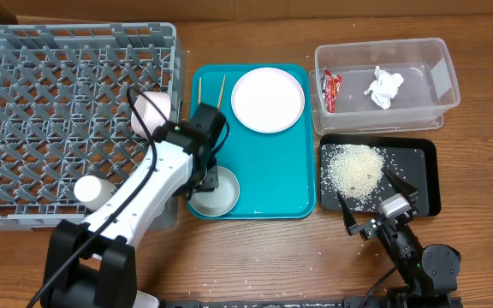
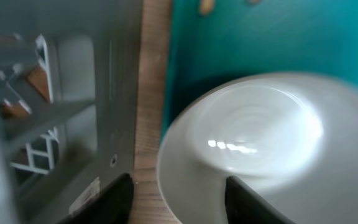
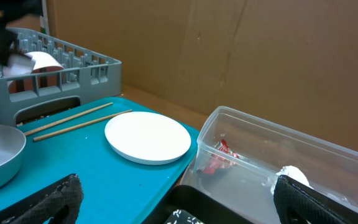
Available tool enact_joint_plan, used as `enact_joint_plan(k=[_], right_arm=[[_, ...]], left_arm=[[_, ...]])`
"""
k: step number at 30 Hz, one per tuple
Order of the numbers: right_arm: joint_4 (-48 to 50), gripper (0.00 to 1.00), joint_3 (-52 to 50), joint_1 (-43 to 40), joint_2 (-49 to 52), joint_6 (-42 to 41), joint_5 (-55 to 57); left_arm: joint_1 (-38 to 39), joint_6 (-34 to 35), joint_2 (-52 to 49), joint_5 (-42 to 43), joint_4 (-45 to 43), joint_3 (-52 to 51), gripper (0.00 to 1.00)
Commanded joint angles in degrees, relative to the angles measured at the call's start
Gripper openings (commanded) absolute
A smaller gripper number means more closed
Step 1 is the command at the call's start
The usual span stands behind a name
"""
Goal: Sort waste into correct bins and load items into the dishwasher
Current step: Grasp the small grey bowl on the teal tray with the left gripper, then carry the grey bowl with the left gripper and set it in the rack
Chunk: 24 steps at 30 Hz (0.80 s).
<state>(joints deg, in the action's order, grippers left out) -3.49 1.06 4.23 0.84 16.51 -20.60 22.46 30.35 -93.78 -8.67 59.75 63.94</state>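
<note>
My left gripper [image 1: 205, 177] is closing over the steel bowl [image 1: 218, 193] at the teal tray's front left corner. In the left wrist view the jaws [image 2: 179, 202] straddle the bowl's [image 2: 260, 137] left rim without gripping it yet. The white plate [image 1: 268, 99] and two chopsticks [image 1: 212, 90] lie on the teal tray. A white bowl [image 1: 152, 111] and white cup [image 1: 92, 190] sit in the grey rack [image 1: 41, 77]. The clear tub [image 1: 426, 51] holds the red wrapper [image 1: 330, 90] and tissue [image 1: 384, 87]. Rice [image 1: 355, 167] lies in the black tray [image 1: 422, 180]. My right gripper [image 1: 375, 205] is open and empty.
The teal tray [image 1: 281, 171] lies between the rack and the bins. The rack's right wall [image 2: 73, 124] stands close beside the left jaws, with a strip of wood between. A few rice grains lie on the table by the black tray's front edge.
</note>
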Motion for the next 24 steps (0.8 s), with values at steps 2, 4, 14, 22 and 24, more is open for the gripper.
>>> enact_joint_plan(k=[2, 4, 14, 22, 24], right_arm=[[0.3, 1.0, -0.6, 0.2, -0.5, -0.2, -0.1], [0.3, 1.0, -0.6, 0.2, -0.5, -0.2, -0.1], [0.3, 1.0, -0.6, 0.2, -0.5, -0.2, -0.1], [0.3, 1.0, -0.6, 0.2, -0.5, -0.2, -0.1], [0.3, 1.0, -0.6, 0.2, -0.5, -0.2, -0.1]], left_arm=[[0.0, 1.3, 0.1, -2.1, -3.1, -4.6, 0.55], [0.0, 1.3, 0.1, -1.9, -4.3, -5.8, 0.51], [0.1, -0.7, 0.2, 9.7, -18.7, -12.7, 0.04], [-1.2, -3.2, 1.8, 14.3, -14.2, -5.9, 0.04], [-2.4, -3.1, 3.5, 9.4, -7.8, 0.3, 0.04]])
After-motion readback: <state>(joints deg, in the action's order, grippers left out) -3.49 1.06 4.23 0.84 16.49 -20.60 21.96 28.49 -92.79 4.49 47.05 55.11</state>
